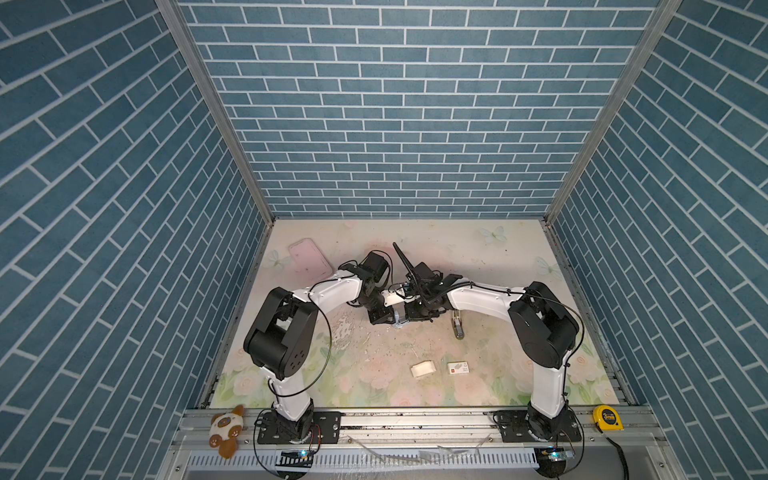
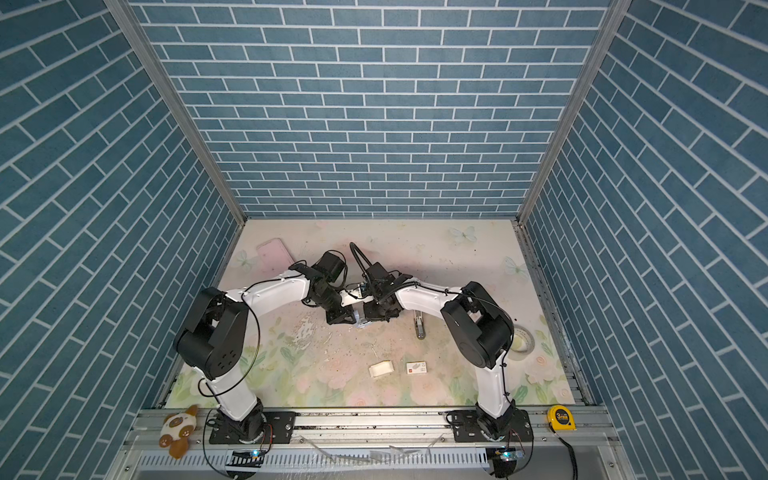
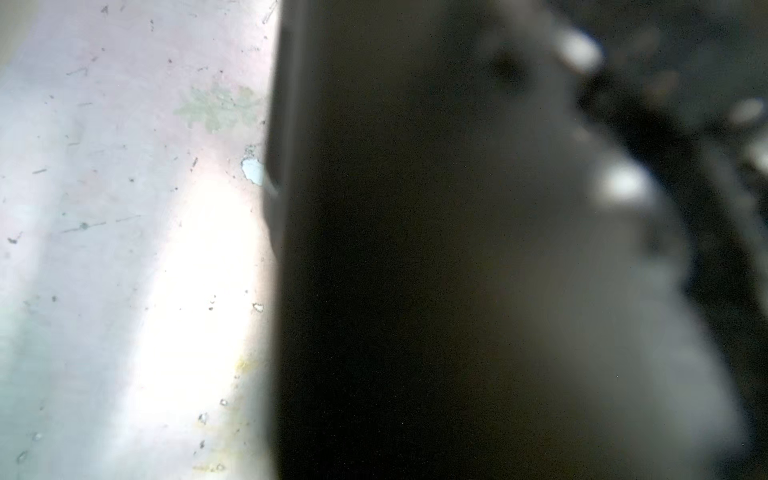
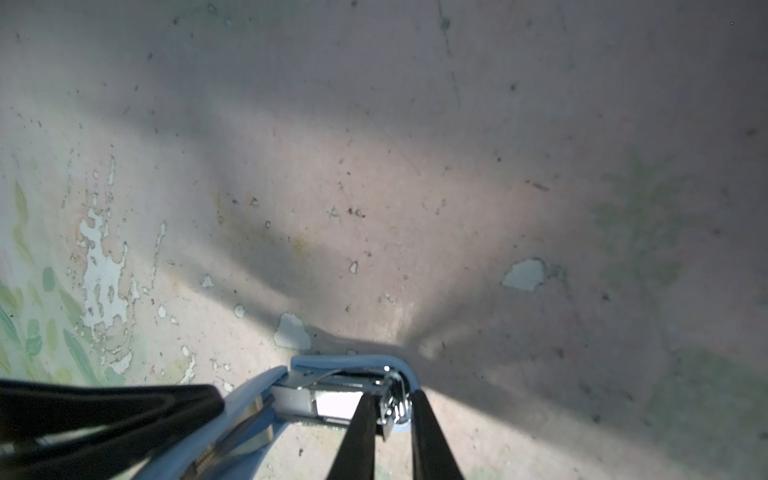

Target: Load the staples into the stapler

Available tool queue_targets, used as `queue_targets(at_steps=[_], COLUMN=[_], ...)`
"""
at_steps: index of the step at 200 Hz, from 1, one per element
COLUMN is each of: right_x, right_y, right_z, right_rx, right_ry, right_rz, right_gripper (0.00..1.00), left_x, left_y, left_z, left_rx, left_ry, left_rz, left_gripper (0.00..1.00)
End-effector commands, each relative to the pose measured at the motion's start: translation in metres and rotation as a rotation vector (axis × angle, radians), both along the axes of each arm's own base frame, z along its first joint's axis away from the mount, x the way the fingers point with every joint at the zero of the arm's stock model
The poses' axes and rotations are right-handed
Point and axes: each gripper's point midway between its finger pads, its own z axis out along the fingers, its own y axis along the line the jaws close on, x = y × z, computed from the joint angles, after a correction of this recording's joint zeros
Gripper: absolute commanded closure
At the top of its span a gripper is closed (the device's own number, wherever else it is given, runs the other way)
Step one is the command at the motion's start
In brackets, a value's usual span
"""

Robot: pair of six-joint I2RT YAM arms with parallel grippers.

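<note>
Plainly right gripper (image 4: pixel 390 395) clamps stapler (image 4: pixel 249 392); left gripper (image 1: pixel 390 319) seemingly too, view blocked; white tray (image 1: pixel 423 368) nearby.

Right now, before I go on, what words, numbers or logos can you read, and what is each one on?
"3": on the yellow tape measure on the front rail, seen in both top views. Its smaller print is unreadable.
On the white sleeve: a red mark and grey print, too small to read.
On the blue stapler: no lettering shows.
Left wrist view: blurred, nothing legible.
</note>
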Motion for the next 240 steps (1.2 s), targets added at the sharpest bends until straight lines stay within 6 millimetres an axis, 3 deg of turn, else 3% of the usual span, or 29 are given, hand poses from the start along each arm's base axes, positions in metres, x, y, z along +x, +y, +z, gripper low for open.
queue_targets(at_steps=[1, 104, 191, 240], right_x=[-0.004, -0.005, -0.001, 0.002], right_y=[-0.010, -0.010, -0.010, -0.009], right_z=[-0.005, -0.011, 0.001, 0.005], right_rx=[-0.036, -0.044, -0.020, 0.036], right_ry=[0.003, 0.019, -0.012, -0.015], right_rz=[-0.024, -0.019, -0.026, -0.050], right_gripper=[0.82, 0.82, 0.79, 0.78], left_x=[-0.011, -0.014, -0.023, -0.019], left_y=[0.004, 0.000, 0.008, 0.007], left_z=[-0.018, -0.028, -0.026, -0.024], left_rx=[0.084, 0.145, 0.141, 0.129], left_ry=[0.043, 0.072, 0.059, 0.038], left_rz=[-0.016, -0.045, -0.038, -0.015], left_gripper=[0.70, 0.69, 0.69, 0.69])
